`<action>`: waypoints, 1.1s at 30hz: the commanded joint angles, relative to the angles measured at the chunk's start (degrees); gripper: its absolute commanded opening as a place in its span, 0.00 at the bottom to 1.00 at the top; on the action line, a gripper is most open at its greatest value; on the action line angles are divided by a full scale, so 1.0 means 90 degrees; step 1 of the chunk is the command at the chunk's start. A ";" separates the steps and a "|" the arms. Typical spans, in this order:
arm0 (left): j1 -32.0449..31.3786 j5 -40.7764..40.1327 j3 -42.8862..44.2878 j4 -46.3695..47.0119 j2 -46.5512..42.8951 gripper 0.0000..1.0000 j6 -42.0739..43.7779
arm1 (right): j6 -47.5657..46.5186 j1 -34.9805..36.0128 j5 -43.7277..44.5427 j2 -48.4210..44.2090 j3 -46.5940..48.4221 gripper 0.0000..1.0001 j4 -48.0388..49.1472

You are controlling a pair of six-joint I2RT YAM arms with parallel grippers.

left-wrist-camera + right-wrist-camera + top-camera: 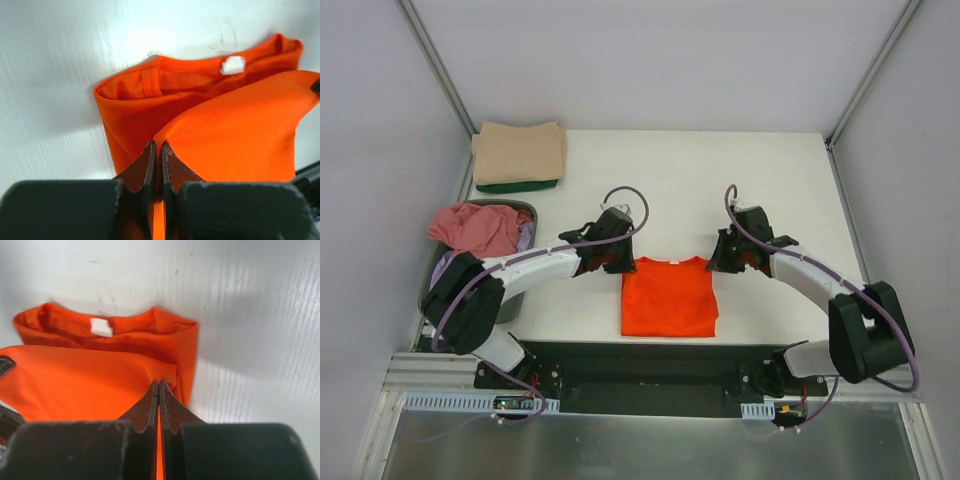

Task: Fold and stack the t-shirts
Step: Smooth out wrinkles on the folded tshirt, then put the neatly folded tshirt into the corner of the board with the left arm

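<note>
A bright orange t-shirt (pixel 670 300) lies on the white table between the two arms, its bottom part folded up toward the collar. My left gripper (pixel 620 262) is at its upper left corner and is shut on a lifted fold of orange cloth (pixel 230 135). The right gripper (pixel 718 262) is shut on the same raised layer at the upper right corner (pixel 100 380). The left gripper (pixel 157 145) and right gripper (pixel 158 384) each have cloth pinched between their tips. The white neck label (pixel 233 65) (pixel 101 327) shows at the collar.
A folded tan t-shirt (pixel 518 152) rests on a dark green one (pixel 518 185) at the back left corner. A dark grey basket (pixel 527 208) at the left edge holds a crumpled pink shirt (pixel 475 228) and a lilac one (pixel 525 236).
</note>
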 commanded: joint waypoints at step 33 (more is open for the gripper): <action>0.0196 0.0859 -0.0846 0.0289 -0.0146 0.98 0.0312 | 0.0402 -0.0230 0.0309 -0.3010 -0.1321 0.96 0.0089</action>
